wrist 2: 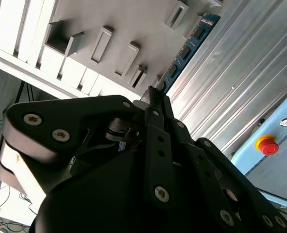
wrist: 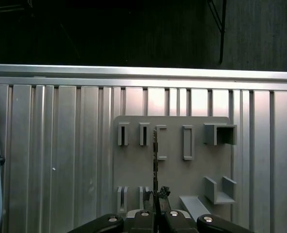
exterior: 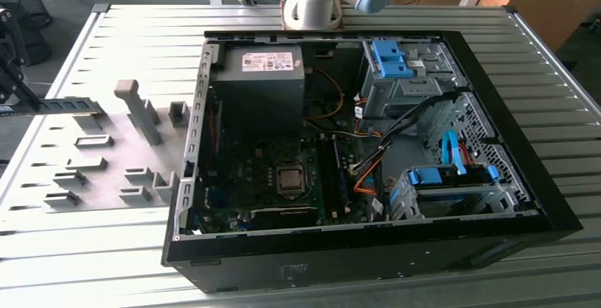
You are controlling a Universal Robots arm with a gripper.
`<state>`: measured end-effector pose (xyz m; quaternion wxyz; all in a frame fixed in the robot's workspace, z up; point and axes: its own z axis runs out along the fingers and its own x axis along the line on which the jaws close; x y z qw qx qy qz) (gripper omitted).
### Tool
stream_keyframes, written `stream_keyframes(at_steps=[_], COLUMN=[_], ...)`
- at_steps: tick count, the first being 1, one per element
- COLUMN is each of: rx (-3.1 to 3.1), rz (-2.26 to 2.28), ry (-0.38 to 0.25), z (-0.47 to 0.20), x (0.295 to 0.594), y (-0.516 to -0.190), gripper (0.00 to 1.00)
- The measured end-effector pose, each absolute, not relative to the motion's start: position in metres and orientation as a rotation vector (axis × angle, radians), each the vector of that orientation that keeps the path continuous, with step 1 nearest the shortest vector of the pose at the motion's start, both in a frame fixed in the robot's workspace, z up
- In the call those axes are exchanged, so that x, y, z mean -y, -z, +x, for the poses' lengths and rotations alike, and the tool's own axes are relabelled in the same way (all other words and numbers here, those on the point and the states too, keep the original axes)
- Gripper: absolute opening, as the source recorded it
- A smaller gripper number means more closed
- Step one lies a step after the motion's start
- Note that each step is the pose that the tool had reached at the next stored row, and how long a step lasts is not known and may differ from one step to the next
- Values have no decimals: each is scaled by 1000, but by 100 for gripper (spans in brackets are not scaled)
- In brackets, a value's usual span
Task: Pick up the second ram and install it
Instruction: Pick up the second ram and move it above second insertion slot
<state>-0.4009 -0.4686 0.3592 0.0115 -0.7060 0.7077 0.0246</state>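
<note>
First wrist view, gripper [wrist: 156,194]: fingers pinched together on the middle of the second ram [wrist: 155,155].
Second ram: edge-on, reaching straight out beyond the fingertips, over the grey fixture plate [wrist: 133,165].

The second ram [exterior: 58,105] is a thin, long, narrow blue-green circuit board with small dark chips. It stands on its long edge, level. The tool [wrist: 155,195] pinches the middle, holding it over the grey plate [exterior: 112,174] at the exterior view's left of the tabletop.
</note>
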Motion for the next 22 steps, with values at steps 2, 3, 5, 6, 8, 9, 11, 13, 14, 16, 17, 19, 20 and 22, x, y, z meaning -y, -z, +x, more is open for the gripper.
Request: stream_keyframes(at_steps=[2,3,5,6,8,9,11,13,14,16,17,19,20,22], rx=[-2207,-2207,-2207,-2207,-2207,-2207,-2207,-2207,-2207,-2207,-2207,-2207,-2207,-2207], rz=[-2202,-2202,-2202,-2202,-2202,-2202,-2202,-2202,-2202,-2202,-2202,-2202,-2202,-2202], ry=[-77,-77,-77,-77,-77,-77,-77,-77,-77,-77,-77,-77,-77,-77], z=[-401,-401,-401,-401,-401,-401,-401,-401,-401,-401,-401,-401,-401,-401], x=[469,469,469,469,469,469,468,468,468,468,468,468,468,468], y=[-362,-363,-366,-368,-371,-372,-376,-379,-381,-385,-388,-392,-394,-398], gripper=[14,14,14,14,14,14,14,14,14,14,14,14,14,14])
